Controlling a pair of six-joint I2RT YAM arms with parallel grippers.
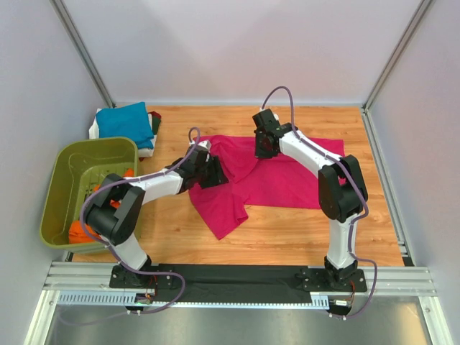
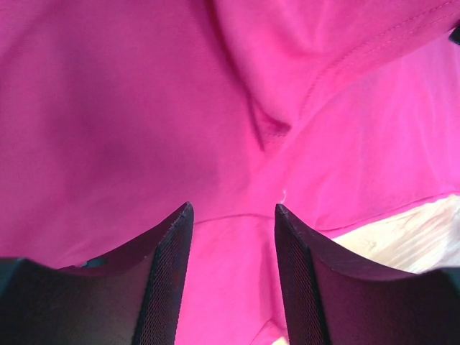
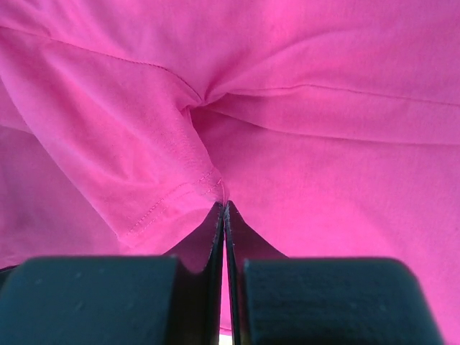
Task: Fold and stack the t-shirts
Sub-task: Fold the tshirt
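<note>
A magenta-pink t-shirt [image 1: 287, 180] lies spread and partly crumpled on the wooden table, one part trailing toward the near left. My right gripper [image 1: 264, 147] is at its far edge, shut on a hemmed edge of the magenta cloth [image 3: 165, 201]; its fingertips [image 3: 223, 206] meet with the hem pinched at their ends. My left gripper [image 1: 212, 172] hovers low over the shirt's left part, open, with magenta cloth [image 2: 230, 273] under the gap between its fingers [image 2: 233, 208]. A teal-blue t-shirt [image 1: 126, 121] lies folded at the far left on a white one [image 1: 94, 131].
An olive-green basket [image 1: 65, 169] stands at the left table edge, holding orange t-shirts [image 1: 77, 231]. A dark cloth [image 1: 155, 122] peeks out beside the teal stack. Grey walls and metal posts enclose the table. Bare wood [image 1: 287, 233] shows in front of the magenta shirt.
</note>
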